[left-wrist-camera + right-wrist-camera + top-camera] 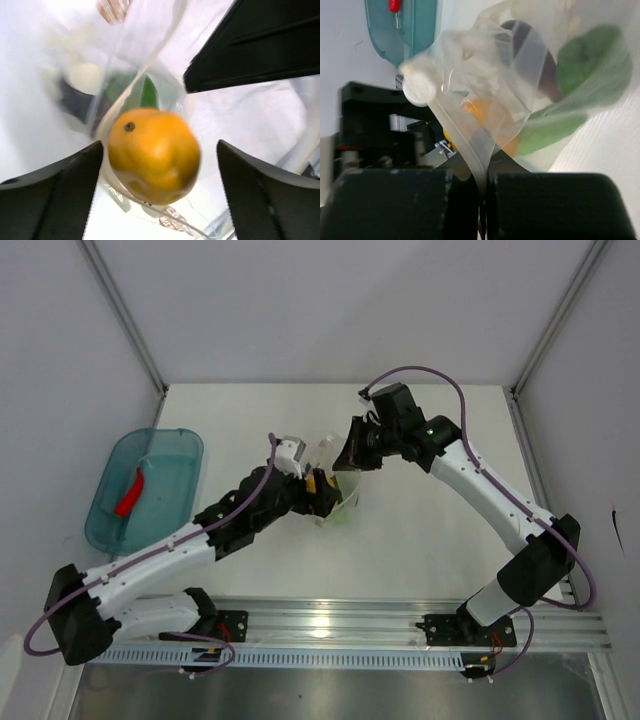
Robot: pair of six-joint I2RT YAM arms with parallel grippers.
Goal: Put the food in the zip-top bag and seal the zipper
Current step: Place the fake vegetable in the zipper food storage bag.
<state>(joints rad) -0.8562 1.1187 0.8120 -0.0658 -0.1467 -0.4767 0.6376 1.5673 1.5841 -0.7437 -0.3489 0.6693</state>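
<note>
Right gripper (482,200) is clamped on the zip-top bag (485,65) rim so its mouth is held agape, left gripper (320,492) is spread wider than the yellow pepper (152,155) seen at that mouth, and the red chili (128,498) is seen well outside the bag.

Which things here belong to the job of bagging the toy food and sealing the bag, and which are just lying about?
Belong to the job: zip-top bag; yellow pepper at its mouth; green vegetables and eggplant inside; red chili, not yet bagged.
Just lying about: teal tray under the chili; table.
</note>
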